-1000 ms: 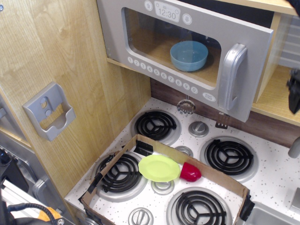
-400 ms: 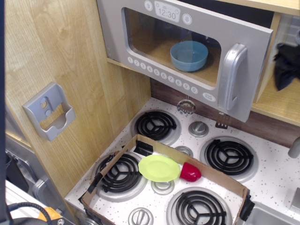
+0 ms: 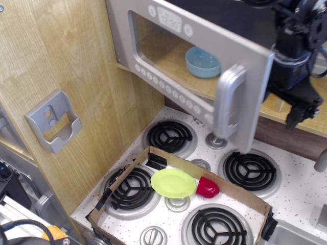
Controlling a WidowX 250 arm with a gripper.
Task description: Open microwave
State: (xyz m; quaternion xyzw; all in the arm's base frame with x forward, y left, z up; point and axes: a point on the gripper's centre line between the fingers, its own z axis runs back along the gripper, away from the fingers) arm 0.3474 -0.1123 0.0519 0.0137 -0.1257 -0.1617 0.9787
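The grey toy microwave [image 3: 153,38] sits at the top, built into the wooden cabinet. Its door with the clear window has swung partly out toward me. The silver vertical handle [image 3: 228,103] is at the door's free right edge. The clock display [image 3: 168,17] and the row of white number buttons [image 3: 168,88] show on the door. A blue bowl [image 3: 203,62] sits inside. My black gripper [image 3: 300,106] is at the right, just behind the door's free edge. Part of it is hidden by the door, and I cannot see how its jaws stand.
Below is a white speckled stovetop [image 3: 301,178] with black coil burners. A low cardboard tray [image 3: 232,191] on it holds a green plate [image 3: 173,182] and a red cup [image 3: 207,187]. A small grey bracket [image 3: 53,121] hangs on the wooden wall at the left. A wooden shelf [image 3: 306,120] runs behind the gripper.
The microwave door has swung out toward me and to the left. The gripper has come in from the right edge to just behind the door's free edge.
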